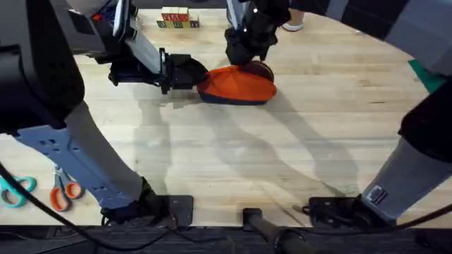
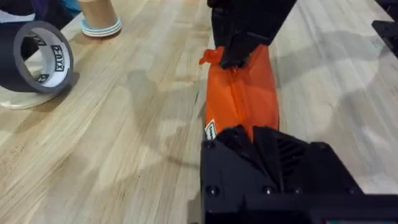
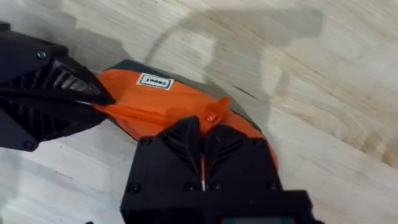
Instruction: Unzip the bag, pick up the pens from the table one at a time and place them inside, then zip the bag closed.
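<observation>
orange bag (image 1: 236,86) on the table (image 1: 282,155) — left hand (image 1: 192,73) clamped on one end, right hand (image 1: 244,60) pinching the zipper.

Both end effectors (image 1: 192,73) (image 1: 244,60) clamped shut, facing.

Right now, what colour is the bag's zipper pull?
Orange, matching the bag; the zipper pull shows best in the right wrist view.

Orange bag (image 1: 236,86), navy base; pale wood-grain table (image 1: 282,155)
</observation>
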